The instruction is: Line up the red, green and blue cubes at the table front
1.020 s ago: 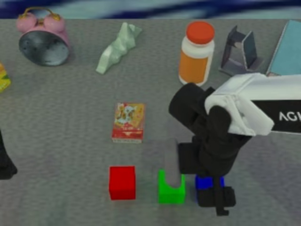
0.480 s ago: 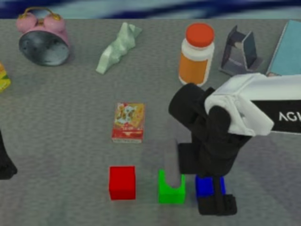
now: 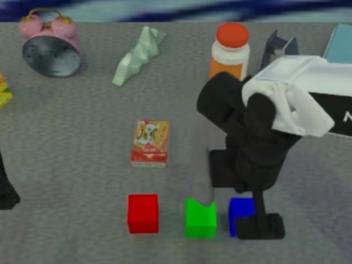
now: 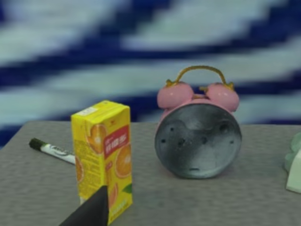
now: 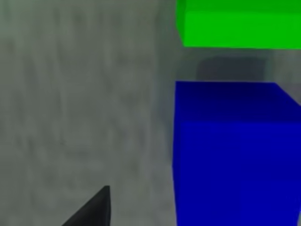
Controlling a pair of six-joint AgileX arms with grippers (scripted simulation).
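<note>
Three cubes are seen in a row along the lower edge of the top view: the red cube [image 3: 143, 213] at lower centre-left, the green cube [image 3: 200, 218] at centre, the blue cube [image 3: 240, 211] just beside it. Each is judged light, rigid and smooth-sided, best taken across two opposite flat faces. The right gripper [image 3: 260, 224] is placed at the blue cube's right side; whether its fingers are spread cannot be told. The left arm [image 3: 5, 187] is parked at the left edge. No lettering on the card box [image 3: 149, 142] can be read.

Lettering on the juice carton and the right arm.
</note>
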